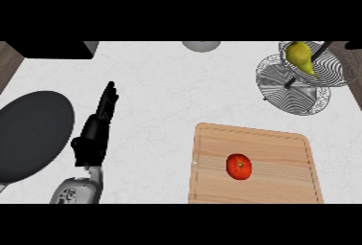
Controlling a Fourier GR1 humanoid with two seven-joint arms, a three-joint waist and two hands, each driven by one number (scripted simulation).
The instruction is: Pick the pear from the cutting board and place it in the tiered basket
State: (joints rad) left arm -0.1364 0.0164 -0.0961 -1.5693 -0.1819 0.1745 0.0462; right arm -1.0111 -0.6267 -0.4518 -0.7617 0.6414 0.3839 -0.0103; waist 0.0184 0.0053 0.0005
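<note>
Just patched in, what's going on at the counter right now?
Nothing is being handled at the moment. The pear already lies in the upper tier of the wire basket at the far right. The left hand rests open over the counter, fingers straight, holding nothing, beside a dark pan. The right hand is out of view. On the cutting board only a tomato remains.

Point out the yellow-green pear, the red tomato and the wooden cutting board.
Yellow-green pear (pixel 302 56), head view, on its body, in the wire tiered basket's upper tier.
Red tomato (pixel 240 166), head view, on its middle.
Wooden cutting board (pixel 283 148), head view, on bare wood right of and above the tomato.
</note>
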